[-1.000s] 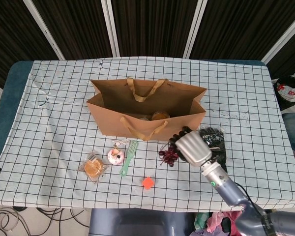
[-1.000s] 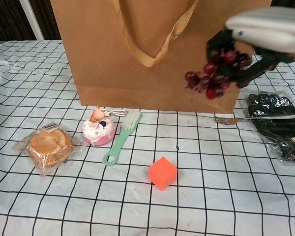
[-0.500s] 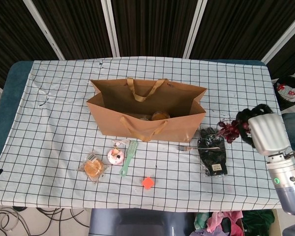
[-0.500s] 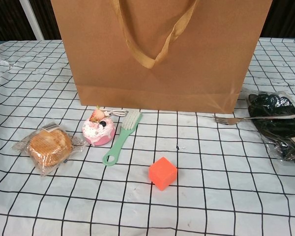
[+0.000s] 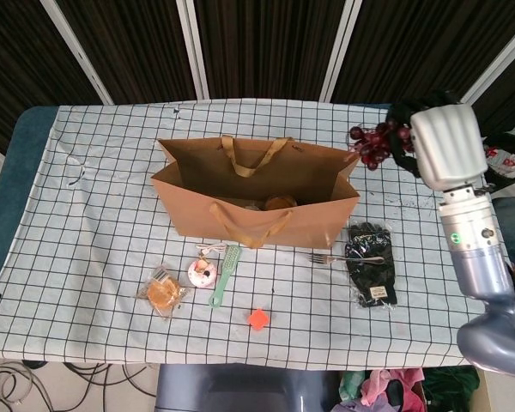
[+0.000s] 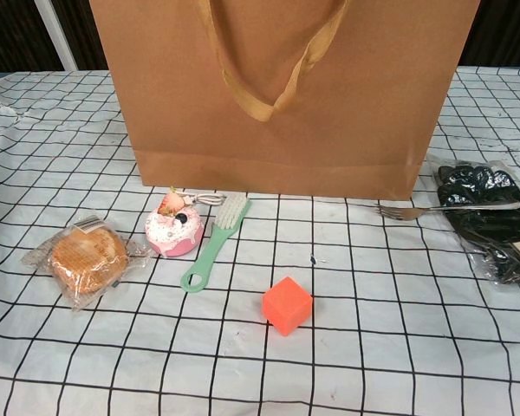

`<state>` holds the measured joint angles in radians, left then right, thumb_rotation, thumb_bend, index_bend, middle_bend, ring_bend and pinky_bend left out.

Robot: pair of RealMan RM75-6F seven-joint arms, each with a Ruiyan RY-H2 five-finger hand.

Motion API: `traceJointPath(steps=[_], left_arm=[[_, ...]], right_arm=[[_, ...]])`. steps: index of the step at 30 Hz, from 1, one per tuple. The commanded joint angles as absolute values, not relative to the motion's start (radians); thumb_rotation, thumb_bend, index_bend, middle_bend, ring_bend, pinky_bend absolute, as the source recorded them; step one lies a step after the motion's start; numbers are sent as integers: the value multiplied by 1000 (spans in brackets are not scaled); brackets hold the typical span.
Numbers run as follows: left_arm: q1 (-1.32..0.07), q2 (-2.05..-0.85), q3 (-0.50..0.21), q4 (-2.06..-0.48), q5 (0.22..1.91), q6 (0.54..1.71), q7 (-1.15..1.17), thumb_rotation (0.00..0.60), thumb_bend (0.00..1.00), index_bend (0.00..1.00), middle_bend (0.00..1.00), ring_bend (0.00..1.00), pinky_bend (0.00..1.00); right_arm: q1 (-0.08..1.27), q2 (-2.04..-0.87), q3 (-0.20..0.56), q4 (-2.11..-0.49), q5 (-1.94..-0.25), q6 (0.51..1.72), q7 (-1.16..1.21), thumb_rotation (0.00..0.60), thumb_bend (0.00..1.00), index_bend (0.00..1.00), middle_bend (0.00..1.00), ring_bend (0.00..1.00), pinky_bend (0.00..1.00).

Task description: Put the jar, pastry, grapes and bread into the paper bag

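Observation:
My right hand [image 5: 442, 142] hangs high at the right, just past the bag's right end, and grips a bunch of dark red grapes [image 5: 371, 142]. The open brown paper bag [image 5: 197, 210] stands mid-table, with the jar's lid [image 5: 280, 202] showing inside. The pink pastry [image 5: 202, 273] [image 6: 174, 232] and the wrapped bread [image 5: 163, 293] [image 6: 87, 257] lie on the cloth in front of the bag's left part. The chest view shows the bag's front wall [image 6: 277, 95] but no hand. My left hand shows in neither view.
A green brush [image 6: 213, 241] lies beside the pastry, an orange cube [image 6: 286, 305] in front. A fork [image 6: 446, 208] rests against a packet of black gloves [image 6: 490, 217] right of the bag. The checked cloth [image 5: 94, 215] covers the table.
My right hand has carried the red grapes from low beside the bag's front, out to the right, then up and back to just beyond the bag's right end.

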<state>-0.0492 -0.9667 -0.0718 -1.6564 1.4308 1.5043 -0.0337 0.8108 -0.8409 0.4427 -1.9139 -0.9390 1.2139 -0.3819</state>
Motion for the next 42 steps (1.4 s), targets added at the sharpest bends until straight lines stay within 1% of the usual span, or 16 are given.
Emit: traceJointPath(steps=[1,5,11,13,15,16,17,19,20,22,24,25,28,30,37,42], left_arm=[[-50,-966,-71,-1657,1433,1503,-35,600,105,161,68,28,133],[-47,-970,-76,-1652,1426,1514,-27,600,105,161,68,28,133],[-50,-975,-80,-1652,1413,1505,-16,600,105,161,67,29,136],[-52,-974,-79,-1653,1414,1502,-13,600,105,161,67,28,136],[-53,-975,-79,-1653,1415,1500,-12,600,105,161,67,28,136],[-54,-975,-79,-1653,1413,1498,-11,600,105,161,67,29,136],[-54,-975,-78,-1653,1413,1494,-10,600,105,161,67,29,137],[-55,-973,-77,-1655,1413,1492,-10,600,105,161,67,29,137],[-55,-973,-77,-1655,1415,1493,-10,600,105,161,67,29,137],[-54,-972,-76,-1656,1419,1495,-13,600,105,161,67,28,137],[-54,-970,-76,-1656,1418,1496,-17,600,105,161,67,28,137],[-53,-970,-77,-1656,1417,1496,-18,600,105,161,67,29,137],[-53,-970,-78,-1656,1416,1498,-17,600,105,161,67,28,137],[-53,-971,-78,-1656,1415,1498,-15,600,105,161,67,28,137],[-55,-973,-78,-1656,1413,1493,-11,600,105,161,67,28,137],[-56,-975,-78,-1655,1416,1495,-10,600,105,158,67,29,138]], right_arm=[[891,-907,466,-1907,-878,1143,-419,600,524,625,472,470,313],[948,-978,445,-1892,-867,1109,-463,600,524,625,470,470,305],[1017,-1088,442,-1851,-829,1103,-496,600,522,625,470,470,299],[1033,-1106,437,-1844,-831,1100,-511,600,521,625,470,470,299],[1048,-1123,428,-1835,-828,1096,-533,600,494,607,458,464,294],[1055,-1130,423,-1831,-821,1093,-544,600,472,583,448,460,290],[1060,-1134,417,-1830,-811,1087,-555,600,438,536,426,451,283],[1068,-1131,406,-1835,-780,1073,-580,600,338,376,339,412,267],[1071,-1126,401,-1839,-763,1064,-591,600,307,319,306,394,262],[1077,-1109,387,-1854,-730,1040,-612,600,230,165,220,343,250],[1081,-1085,378,-1877,-695,1018,-626,600,190,90,159,304,244],[1082,-1074,376,-1887,-679,1010,-627,600,180,74,139,291,244],[1085,-1047,373,-1906,-641,994,-625,600,165,43,87,250,243],[1084,-1040,374,-1910,-642,1008,-622,600,165,40,72,228,243],[1031,-1035,387,-1909,-750,1164,-591,600,165,36,77,221,243],[960,-955,371,-1906,-724,1221,-600,600,165,28,78,222,243]])
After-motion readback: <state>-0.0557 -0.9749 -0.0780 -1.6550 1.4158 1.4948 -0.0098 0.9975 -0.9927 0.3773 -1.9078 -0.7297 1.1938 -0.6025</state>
